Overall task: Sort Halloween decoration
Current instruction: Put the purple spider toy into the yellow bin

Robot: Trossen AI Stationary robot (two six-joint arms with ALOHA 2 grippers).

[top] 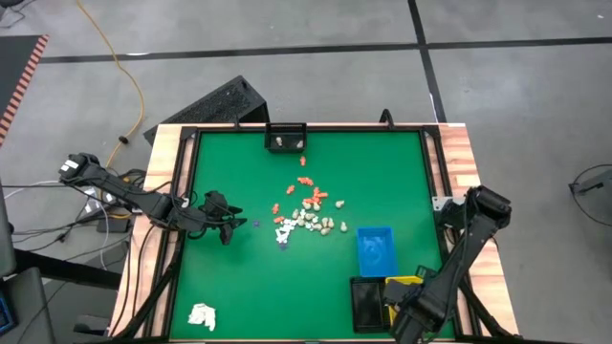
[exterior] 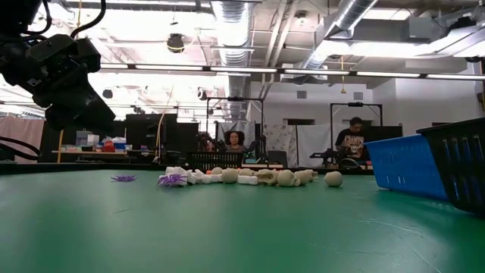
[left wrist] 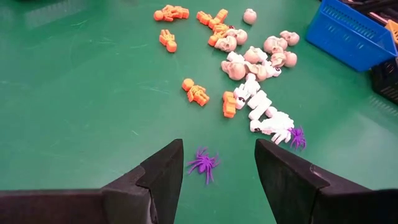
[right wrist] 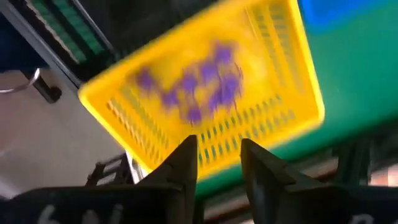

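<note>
Tabletop (top: 239, 287): green surface inside a wooden frame, seen whole only from the high view.
Halloween decoration (top: 308, 212): loose cluster of tiny figures near the tabletop's middle; orange ones toward the far side, cream skulls and white skeletons nearer the blue tray.
Left wrist detail: this view alone resolves the shapes, namely orange skeleton figures (left wrist: 196, 91), cream skulls (left wrist: 273, 45), white skeleton pieces (left wrist: 268, 118) and two purple spiders, one (left wrist: 203, 164) lying on the tabletop between the left claw's fingers, the other (left wrist: 296, 137) touching the white pieces.
Left claw (top: 228, 227): low over the tabletop, just left of the cluster; fingers stand part-way apart, empty.
Right claw (top: 409, 308): over the near right corner, above the yellow tray; fingers part-way apart with a narrow gap, nothing between them.
Yellow tray (right wrist: 205, 93): right wrist view alone shows purple pieces (right wrist: 199, 87) inside it, blurred; the arm hides most of the tray from above.
Blue tray (top: 376, 250): right of the cluster.
Black tray (top: 366, 301): just beside the yellow tray, contents cannot be told.
White wad (top: 203, 315): near left corner, well apart from the cluster.
Low view: two people sit in the room beyond the tabletop, shown in no other view.
</note>
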